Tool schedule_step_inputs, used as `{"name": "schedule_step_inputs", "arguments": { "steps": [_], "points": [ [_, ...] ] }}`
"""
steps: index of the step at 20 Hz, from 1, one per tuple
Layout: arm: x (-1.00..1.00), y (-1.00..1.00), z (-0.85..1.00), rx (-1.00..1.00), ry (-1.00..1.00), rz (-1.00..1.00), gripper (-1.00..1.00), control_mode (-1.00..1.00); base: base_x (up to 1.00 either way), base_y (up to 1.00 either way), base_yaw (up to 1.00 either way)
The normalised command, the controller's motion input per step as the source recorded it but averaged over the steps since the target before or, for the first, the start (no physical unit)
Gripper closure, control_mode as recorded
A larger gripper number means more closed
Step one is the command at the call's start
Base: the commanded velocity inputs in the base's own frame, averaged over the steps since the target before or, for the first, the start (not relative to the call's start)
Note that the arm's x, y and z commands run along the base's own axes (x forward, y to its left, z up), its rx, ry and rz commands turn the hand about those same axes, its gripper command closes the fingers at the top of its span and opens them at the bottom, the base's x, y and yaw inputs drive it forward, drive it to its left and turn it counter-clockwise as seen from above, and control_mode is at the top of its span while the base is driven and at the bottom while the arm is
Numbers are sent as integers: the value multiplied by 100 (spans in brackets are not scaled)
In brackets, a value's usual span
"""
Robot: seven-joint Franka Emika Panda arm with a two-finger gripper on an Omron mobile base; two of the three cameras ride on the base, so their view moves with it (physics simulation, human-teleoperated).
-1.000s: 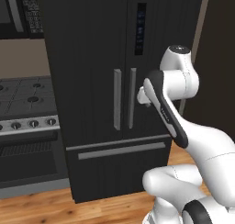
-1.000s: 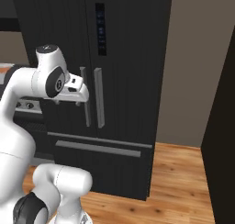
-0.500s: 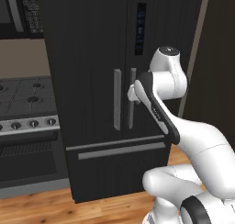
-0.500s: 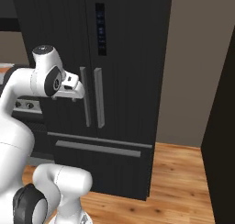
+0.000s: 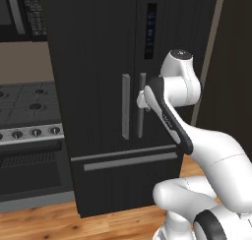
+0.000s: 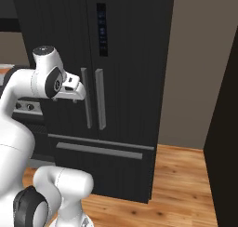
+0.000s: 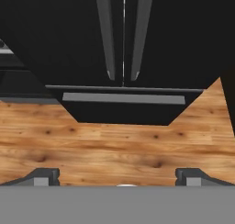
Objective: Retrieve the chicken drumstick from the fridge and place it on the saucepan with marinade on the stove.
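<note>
The black fridge point(image 5: 93, 62) stands straight ahead with both doors shut, so the chicken drumstick is hidden. Two grey vertical handles point(image 5: 126, 106) run side by side at its middle. My gripper point(image 5: 143, 99) hovers well short of the fridge, about midway between the handles, without touching it; from the right base it sits just left of the handles point(image 6: 82, 95). In the hand view my gripper point(image 7: 117, 176) is open, its fingertips point(image 7: 43, 175) far apart over the floor, with nothing between them. The stove point(image 5: 24, 108) is left of the fridge. The saucepan is out of view.
A black microwave point(image 5: 19, 10) hangs above the stove. Below the fridge doors is a drawer with a wide grey handle point(image 5: 130, 161). Wooden floor point(image 6: 176, 175) spreads in front. A dark tall panel point(image 6: 228, 128) closes the right side.
The hand has moved closer to the fridge handles, to the left in the left base view. The gripper has stayed open and the fridge doors have stayed shut.
</note>
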Motion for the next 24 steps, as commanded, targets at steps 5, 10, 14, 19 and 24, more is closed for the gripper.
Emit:
{"name": "schedule_step_inputs", "arguments": {
  "steps": [5,10,14,19,24],
  "points": [
    [0,0,0,0,0,0,-100,-100,0,0,0],
    [2,0,0,1,-1,0,-100,-100,0,0,0],
    [15,0,0,0,0,0,-100,-100,0,0,0],
    [3,0,0,0,0,0,-100,-100,0,0,0],
    [1,0,0,0,0,0,-100,-100,0,0,0]
  ]
}}
